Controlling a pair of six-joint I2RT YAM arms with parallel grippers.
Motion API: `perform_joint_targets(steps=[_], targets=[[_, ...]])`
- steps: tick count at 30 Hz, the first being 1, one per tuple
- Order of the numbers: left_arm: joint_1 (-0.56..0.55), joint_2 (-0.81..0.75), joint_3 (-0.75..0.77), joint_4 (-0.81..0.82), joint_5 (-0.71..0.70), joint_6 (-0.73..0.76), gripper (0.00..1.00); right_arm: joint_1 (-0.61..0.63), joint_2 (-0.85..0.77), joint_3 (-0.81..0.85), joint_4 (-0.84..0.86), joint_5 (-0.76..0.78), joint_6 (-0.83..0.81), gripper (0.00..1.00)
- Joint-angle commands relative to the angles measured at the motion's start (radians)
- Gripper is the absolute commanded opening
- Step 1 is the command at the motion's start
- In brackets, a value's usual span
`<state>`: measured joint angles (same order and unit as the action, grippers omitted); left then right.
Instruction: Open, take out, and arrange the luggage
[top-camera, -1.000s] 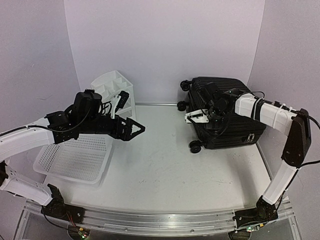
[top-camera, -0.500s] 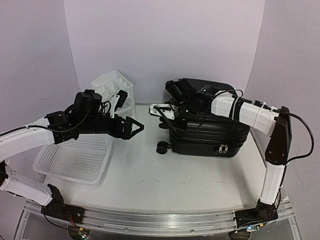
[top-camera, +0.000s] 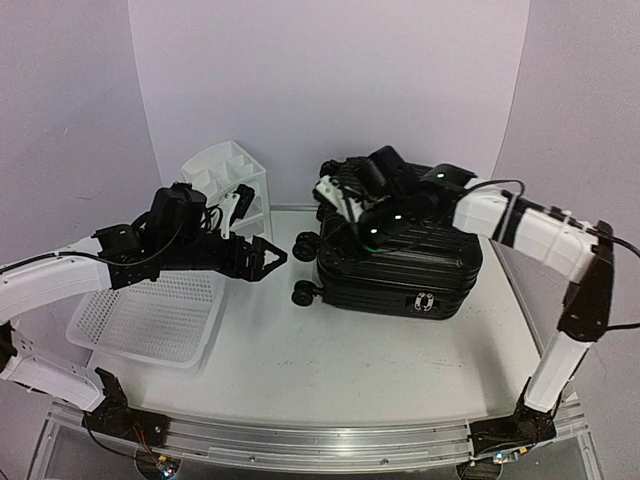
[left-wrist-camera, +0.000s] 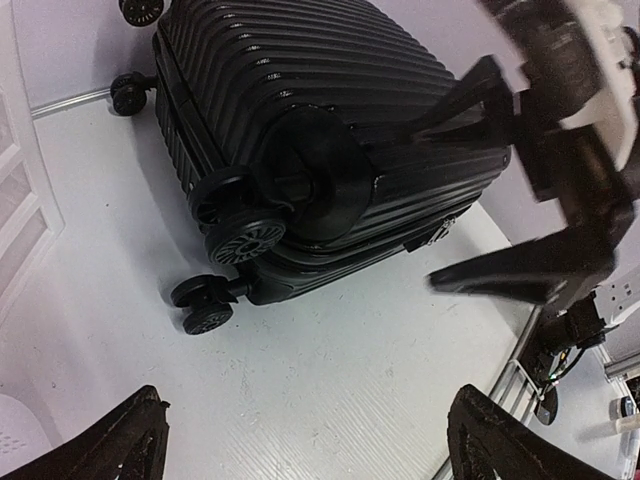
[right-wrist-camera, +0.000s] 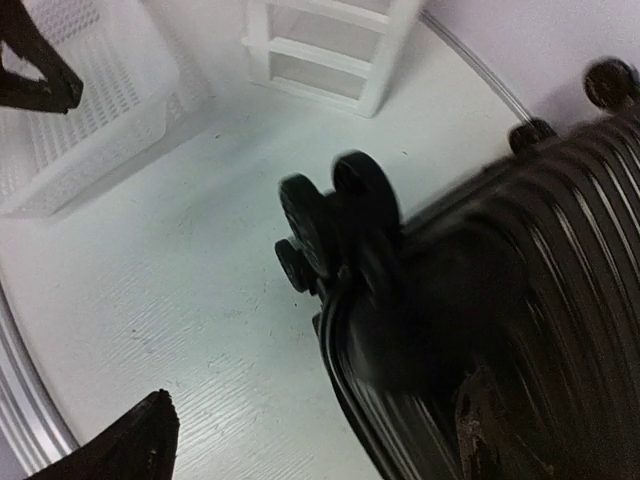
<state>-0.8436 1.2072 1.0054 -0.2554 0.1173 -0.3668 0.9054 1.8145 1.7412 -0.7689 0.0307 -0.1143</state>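
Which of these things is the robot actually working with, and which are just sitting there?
In the job:
- the black luggage, lying on its side, closed, with its wheels facing the left arm

Just lying about:
- the white mesh basket
- the small white drawer unit
Neither arm is touching either one.

a robot lab test cell, not a lived-in room. a plain pale backdrop (top-camera: 330, 90) curves round a bare white surface (top-camera: 330, 350). two white-and-black robot arms, left arm (top-camera: 40, 285) and right arm (top-camera: 540, 225), are bolted to an aluminium rail (top-camera: 320, 440) along its near edge, with exposed wiring (left-wrist-camera: 555, 360) beside it.
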Motion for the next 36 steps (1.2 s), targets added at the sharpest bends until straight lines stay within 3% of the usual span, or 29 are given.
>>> perform_joint_targets(steps=[1,7,11,17,22,28,36], targets=[[-0.005,0.029,0.028,0.019,0.01,0.002,0.98,-0.09,-0.268,-0.166,-0.073,0.068,0.273,0.97],[-0.005,0.117,0.09,0.019,0.047,0.005,0.98,-0.192,-0.558,-0.455,-0.137,0.102,0.45,0.97],[-0.006,0.196,0.143,0.026,0.081,0.001,0.97,-0.34,-0.656,-0.572,-0.153,-0.007,0.498,0.98],[-0.022,0.255,0.204,0.03,0.126,-0.009,0.96,-0.556,-0.602,-0.521,-0.131,-0.186,0.439,0.98],[-0.035,0.236,0.183,0.029,0.124,-0.023,0.96,-0.789,-0.493,-0.501,-0.001,-0.455,0.468,0.98],[-0.043,0.21,0.157,0.022,0.119,-0.036,0.99,-0.772,-0.437,-0.548,0.183,-0.661,0.531,0.98],[-0.044,0.264,0.19,0.016,0.096,-0.055,0.98,-0.494,-0.471,-0.594,0.272,-0.549,0.577,0.97]])
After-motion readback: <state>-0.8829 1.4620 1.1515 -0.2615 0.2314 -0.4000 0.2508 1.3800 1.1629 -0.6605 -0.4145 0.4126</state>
